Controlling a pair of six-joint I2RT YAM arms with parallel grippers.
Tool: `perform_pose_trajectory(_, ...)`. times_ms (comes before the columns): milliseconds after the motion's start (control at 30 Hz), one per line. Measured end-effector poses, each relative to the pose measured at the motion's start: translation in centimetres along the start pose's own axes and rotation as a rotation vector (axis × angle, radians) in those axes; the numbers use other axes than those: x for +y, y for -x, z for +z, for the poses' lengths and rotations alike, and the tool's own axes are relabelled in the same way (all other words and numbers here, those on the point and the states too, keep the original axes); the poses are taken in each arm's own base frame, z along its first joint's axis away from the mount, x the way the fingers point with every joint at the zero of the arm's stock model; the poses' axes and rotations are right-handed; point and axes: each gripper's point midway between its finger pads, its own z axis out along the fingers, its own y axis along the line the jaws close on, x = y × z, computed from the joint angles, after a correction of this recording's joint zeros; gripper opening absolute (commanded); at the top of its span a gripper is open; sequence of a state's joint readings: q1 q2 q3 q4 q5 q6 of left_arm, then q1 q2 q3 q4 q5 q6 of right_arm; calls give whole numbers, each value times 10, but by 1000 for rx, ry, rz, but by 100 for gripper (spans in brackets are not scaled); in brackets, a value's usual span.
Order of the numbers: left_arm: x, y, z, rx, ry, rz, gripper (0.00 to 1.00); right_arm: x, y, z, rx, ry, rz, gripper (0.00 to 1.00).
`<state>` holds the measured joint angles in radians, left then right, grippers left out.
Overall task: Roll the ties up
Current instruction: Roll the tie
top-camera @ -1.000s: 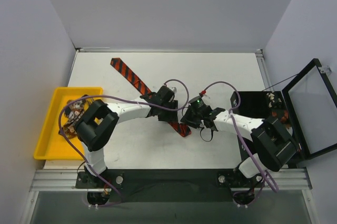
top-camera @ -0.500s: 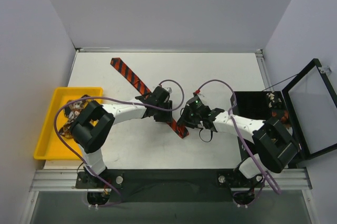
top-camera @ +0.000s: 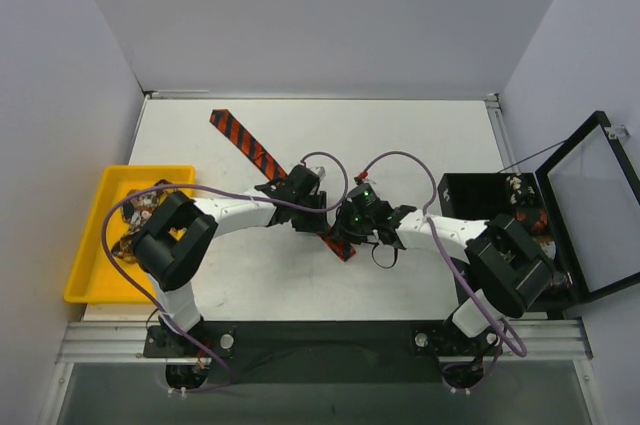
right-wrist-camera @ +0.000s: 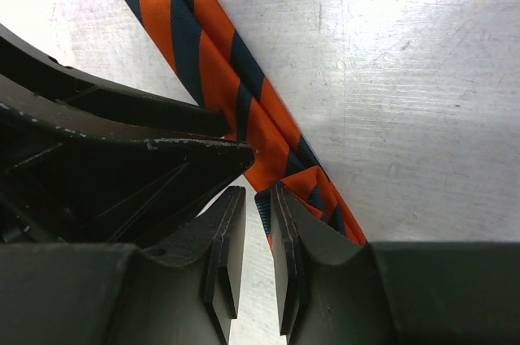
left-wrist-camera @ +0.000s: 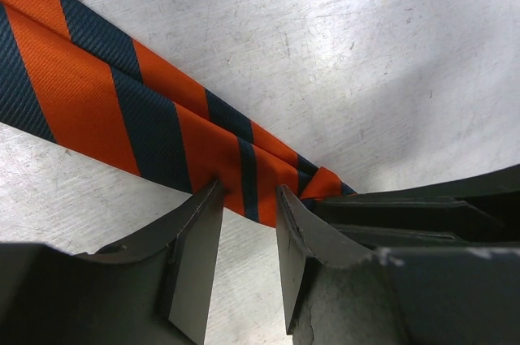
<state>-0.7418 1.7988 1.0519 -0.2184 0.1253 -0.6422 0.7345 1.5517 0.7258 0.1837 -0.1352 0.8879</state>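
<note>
One tie [top-camera: 245, 145], striped red-orange and dark, lies slantwise on the white table from back left to centre. Its narrow end is folded back on itself beside my right gripper [top-camera: 345, 230]. My left gripper [top-camera: 318, 217] is just left of that. In the left wrist view, the left gripper [left-wrist-camera: 248, 191] is open, its tips set on the near edge of the doubled tie [left-wrist-camera: 162, 126]. In the right wrist view, the right gripper [right-wrist-camera: 257, 191] stands narrowly open. The folded tip of the tie [right-wrist-camera: 203, 45] touches its right finger [right-wrist-camera: 286, 223], and bare table shows through the gap.
A yellow tray [top-camera: 85, 265] at the left edge holds more patterned ties [top-camera: 140, 220]. A black box [top-camera: 470, 195] with its lid [top-camera: 590, 205] swung open stands at the right. Purple cables loop over both arms. Grey walls close in the table.
The right gripper has slid left to the tie's narrow end, close against the left gripper. Both pairs of jaws have narrowed. The left arm shifted slightly left.
</note>
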Motion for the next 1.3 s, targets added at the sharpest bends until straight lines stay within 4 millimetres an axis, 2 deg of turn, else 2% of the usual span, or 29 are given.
perform_pose_trajectory(300, 2, -2, -7, -8, -14, -4, 43, -6, -9, 8, -3, 33, 12, 19)
perform_pose_trajectory(600, -2, 11, -21, -55, -36, -10, 44, 0, -13, 12, -98, 189, 43, 20)
perform_pose_trajectory(900, -1, 11, -32, -78, -37, -10, 44, 9, -19, 21, -209, 392, 103, 25)
perform_pose_trajectory(1167, 7, 7, -36, -84, -6, -16, 44, 16, -14, 15, -286, 518, 154, 29)
perform_pose_trajectory(1300, 9, 8, -36, -89, 2, -18, 44, 15, -13, 13, -289, 481, 111, 31)
